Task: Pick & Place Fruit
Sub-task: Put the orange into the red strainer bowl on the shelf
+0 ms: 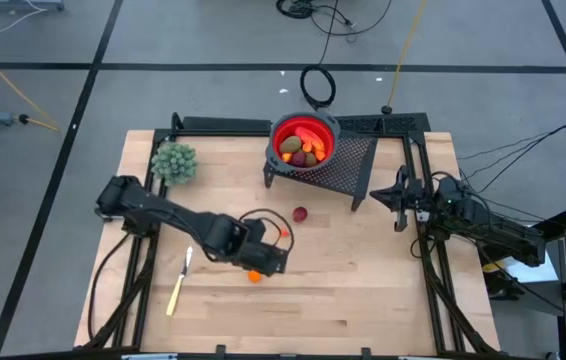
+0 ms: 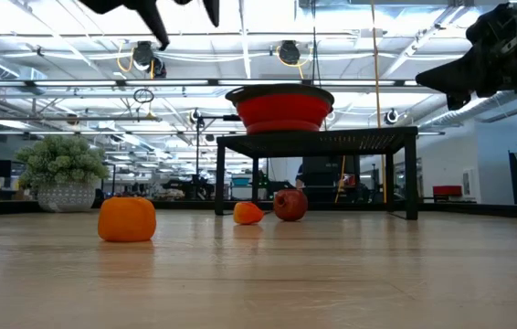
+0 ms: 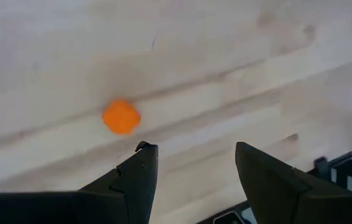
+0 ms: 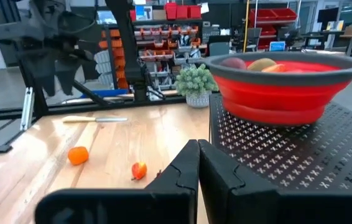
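An orange fruit [image 1: 254, 276] lies on the wooden table, near the middle; it also shows in the left wrist view [image 3: 121, 116] and the low view [image 2: 127, 219]. A smaller orange bit [image 1: 283, 233] and a dark red ball [image 1: 301, 214] lie farther back. The red bowl [image 1: 303, 140] holds several fruits and stands on a black perforated rack [image 1: 348, 165]. My left gripper [image 3: 194, 155] is open and empty, raised above the table beside the orange fruit. My right gripper [image 4: 198, 155] is shut and empty, raised at the rack's right side.
A bushy green clump [image 1: 174, 160] stands at the far left of the table. A yellow-handled knife [image 1: 178, 285] lies near the left side. Black frame rails [image 1: 433, 260] run along the table's left and right sides. Bare wood lies toward the near edge.
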Motion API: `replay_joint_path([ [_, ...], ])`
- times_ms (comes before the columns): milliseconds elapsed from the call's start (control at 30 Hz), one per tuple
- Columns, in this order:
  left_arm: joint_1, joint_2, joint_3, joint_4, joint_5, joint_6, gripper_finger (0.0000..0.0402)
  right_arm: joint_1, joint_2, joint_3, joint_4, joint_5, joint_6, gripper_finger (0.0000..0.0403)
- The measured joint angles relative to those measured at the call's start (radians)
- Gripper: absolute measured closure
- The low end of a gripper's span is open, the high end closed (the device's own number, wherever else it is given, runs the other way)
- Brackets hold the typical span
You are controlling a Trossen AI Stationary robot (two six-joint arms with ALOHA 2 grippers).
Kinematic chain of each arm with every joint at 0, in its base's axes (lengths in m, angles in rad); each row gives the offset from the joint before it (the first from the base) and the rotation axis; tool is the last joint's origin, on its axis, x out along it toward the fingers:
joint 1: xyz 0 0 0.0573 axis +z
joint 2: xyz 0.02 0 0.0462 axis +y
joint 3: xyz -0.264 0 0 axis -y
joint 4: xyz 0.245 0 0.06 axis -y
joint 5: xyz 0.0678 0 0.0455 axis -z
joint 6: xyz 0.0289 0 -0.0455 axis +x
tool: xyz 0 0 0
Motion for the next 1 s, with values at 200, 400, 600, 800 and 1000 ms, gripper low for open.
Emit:
replay_joint_path([
  [200, -0.023, 0.051, -0.001, -0.013, 0.057, -0.12, 0.0188, 0.0, 0.0, 0.0, -0.009, 0.0, -0.017, 0.0403],
  [400, -0.036, 0.073, -0.001, -0.034, 0.068, -0.247, 0.0188, 0.0, 0.0, 0.0, -0.013, 0.0, -0.015, 0.0403],
  [600, -0.041, 0.096, -0.003, -0.06, 0.067, -0.325, 0.0188, 0.0, 0.0, 0.0, -0.02, 0.001, -0.014, 0.0403],
  [800, -0.04, 0.117, -0.004, -0.087, 0.036, -0.382, 0.0188, 0.0, 0.0, 0.0, -0.041, -0.001, -0.014, 0.0403],
  [1000, -0.043, 0.116, -0.077, -0.058, 0.026, -0.482, 0.0188, 0.0, 0.0, 0.0, -0.038, -0.001, -0.014, 0.0403],
])
